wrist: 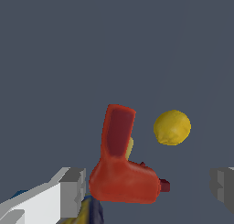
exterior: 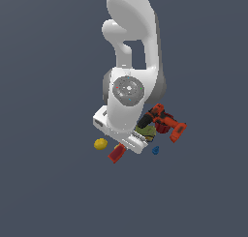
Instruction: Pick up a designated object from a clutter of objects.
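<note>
The designated object, a small all-red L-shaped drill [wrist: 122, 173], lies between my gripper's [wrist: 146, 189] two grey fingers [wrist: 72, 191] in the wrist view. The fingers stand wide apart, so the gripper is open, and the drill is closer to one of them. In the exterior view the arm's white hand [exterior: 120, 129] hovers over the clutter of objects. Only the drill's darker red base [exterior: 116, 153] pokes out below it, and the fingertips are hidden there.
A yellow lump [exterior: 100, 143] [wrist: 172, 126] lies just beside the red drill. On the exterior view's right are an olive-green roundish thing [exterior: 145, 130], a larger orange-and-black drill [exterior: 165, 121] and a tiny blue piece [exterior: 155, 150].
</note>
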Tool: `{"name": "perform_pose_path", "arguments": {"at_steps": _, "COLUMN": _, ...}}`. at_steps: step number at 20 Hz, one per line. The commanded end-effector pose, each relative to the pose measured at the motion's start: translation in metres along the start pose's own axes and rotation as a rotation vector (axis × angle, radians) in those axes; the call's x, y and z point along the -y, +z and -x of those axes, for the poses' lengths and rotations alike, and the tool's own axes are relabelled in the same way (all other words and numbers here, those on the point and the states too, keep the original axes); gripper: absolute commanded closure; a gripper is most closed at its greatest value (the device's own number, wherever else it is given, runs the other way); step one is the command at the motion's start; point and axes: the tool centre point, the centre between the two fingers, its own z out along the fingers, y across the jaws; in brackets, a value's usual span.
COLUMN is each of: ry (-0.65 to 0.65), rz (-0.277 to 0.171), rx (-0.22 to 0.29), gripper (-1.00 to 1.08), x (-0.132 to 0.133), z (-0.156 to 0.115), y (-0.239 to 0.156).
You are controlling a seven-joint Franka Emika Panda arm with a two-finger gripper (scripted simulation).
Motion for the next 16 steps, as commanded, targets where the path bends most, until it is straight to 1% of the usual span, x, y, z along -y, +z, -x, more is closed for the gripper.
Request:
{"name": "perform_pose_path", "arguments": {"at_steps": 1, "ry": 0.056, "rz": 0.027, "rx": -0.01, "gripper": -1.0, "x": 0.005, "z": -0.006, "y": 0.021}}
{"name": "perform_pose_path", "arguments": {"at_steps": 9, "ry": 0.183, "rz": 0.094, "rx": -0.051, "gripper": -1.0, "x": 0.016, "z": -0.018, "y": 0.072}}
{"name": "perform_pose_path", "arguments": {"at_steps": 16, "ry": 0.234, "rz": 0.123, "rx": -0.077, "gripper": -1.0, "x": 0.02, "z": -0.023, "y": 0.094}}
